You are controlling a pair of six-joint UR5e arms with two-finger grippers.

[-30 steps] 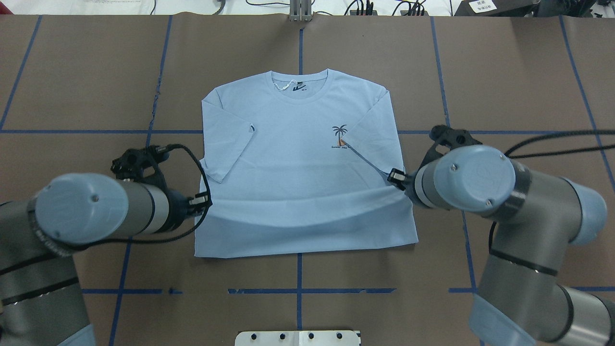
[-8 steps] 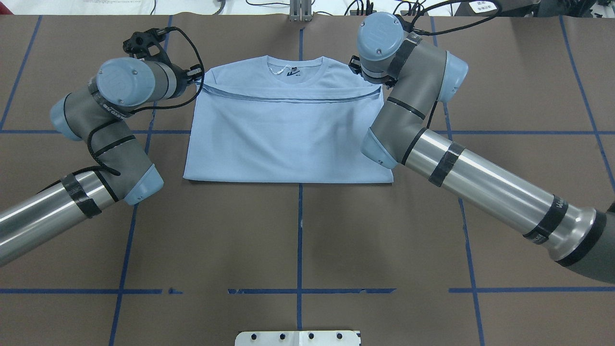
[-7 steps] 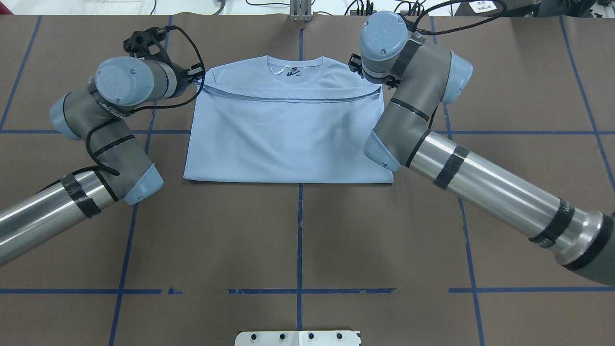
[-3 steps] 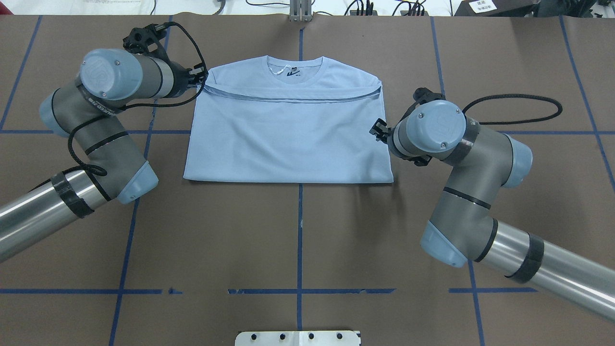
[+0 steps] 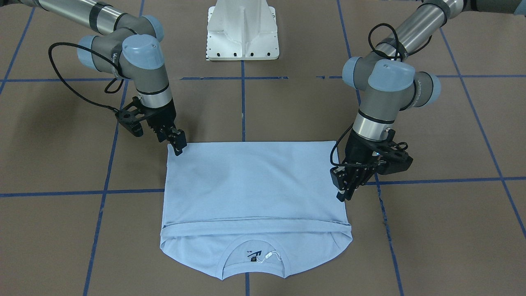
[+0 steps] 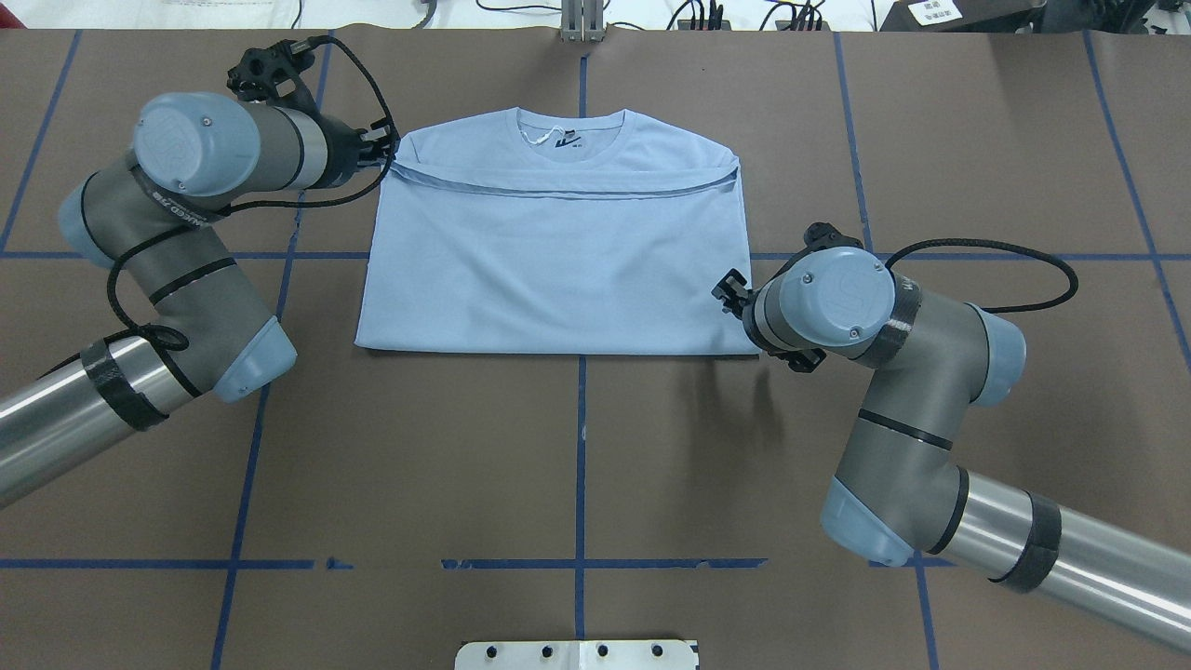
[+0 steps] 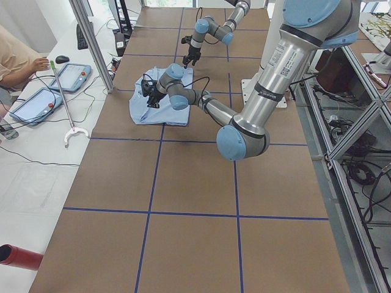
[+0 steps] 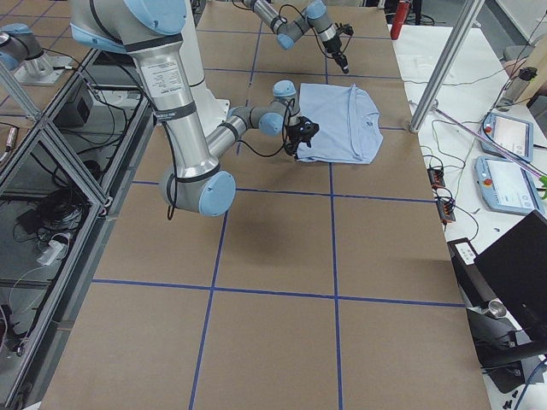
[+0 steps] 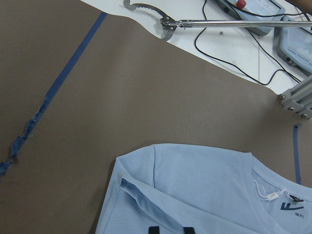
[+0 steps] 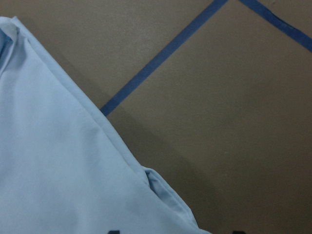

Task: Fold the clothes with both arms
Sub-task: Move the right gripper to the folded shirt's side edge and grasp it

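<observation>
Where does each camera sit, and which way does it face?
Front-facing: across table, facing robot; left arm, right arm, base.
Overhead: behind robot, looking down; both arms.
Exterior left: table's left end; left arm nearest.
Exterior right: right end; right arm nearest.
Left wrist: down at neck tag; fingertips only.
Right wrist: down at side edge; fingertips barely.
All share T-shirt.

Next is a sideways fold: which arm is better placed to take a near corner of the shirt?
Right. The right hand hangs close to the near right corner of the T-shirt, at the folded edge. The left hand is at the far corner by the collar, so it likely needs the longer move.
</observation>
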